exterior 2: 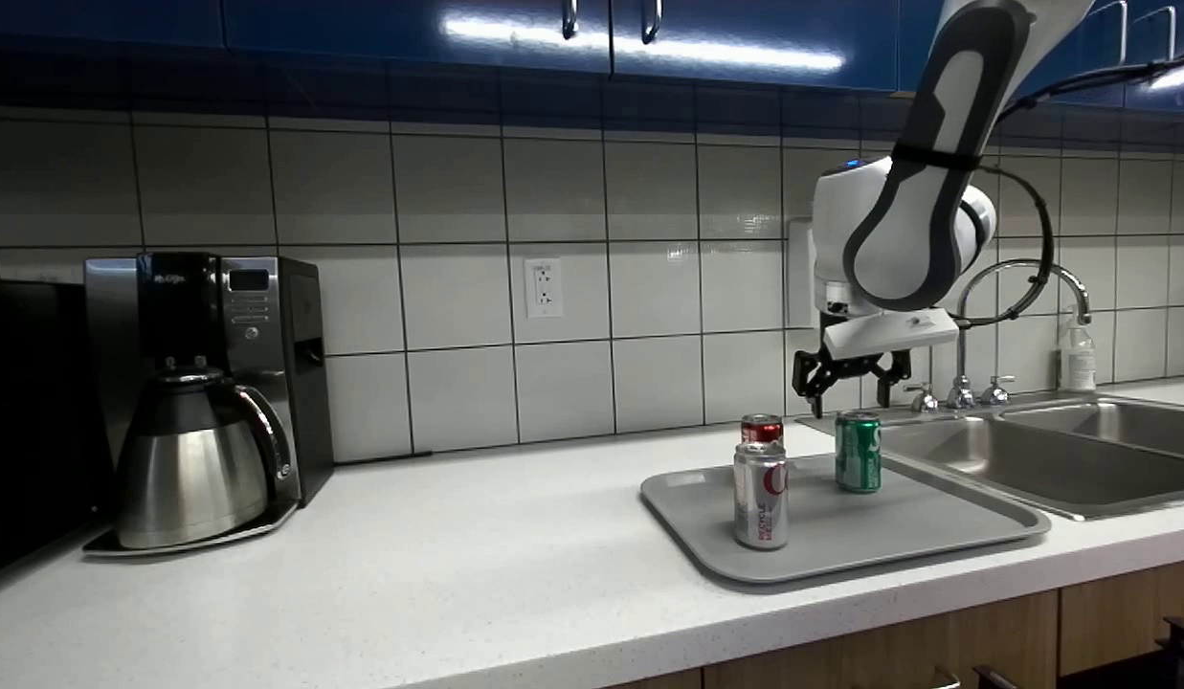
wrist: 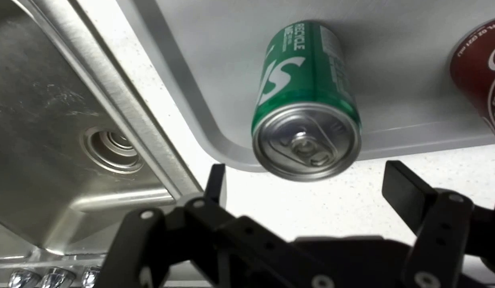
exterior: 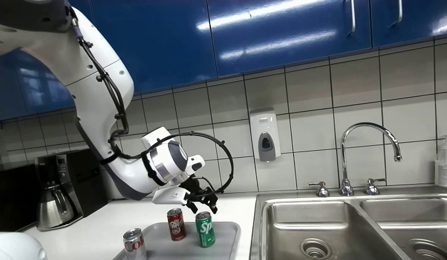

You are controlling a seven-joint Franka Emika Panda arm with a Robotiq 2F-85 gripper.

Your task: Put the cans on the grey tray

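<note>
Free counter (exterior 2: pixel 477 555) between coffee maker (exterior 2: pixel 255 344) and tray (exterior 2: pixel 927 522); silver can (exterior 2: pixel 761 502), red can (exterior: pixel 176 225), green can (exterior: pixel 205 231) obstruct tray, gaps between.

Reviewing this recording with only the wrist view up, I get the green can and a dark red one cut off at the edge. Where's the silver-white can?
Observer: In an exterior view, the silver-white can stands upright on the grey tray.
Operator: And the dark red can, is it upright too?
Observer: Yes, an exterior view shows it from lid to base, upright on the tray.
Operator: What else stands on the counter?
Observer: A coffee maker with a steel pot.
</note>
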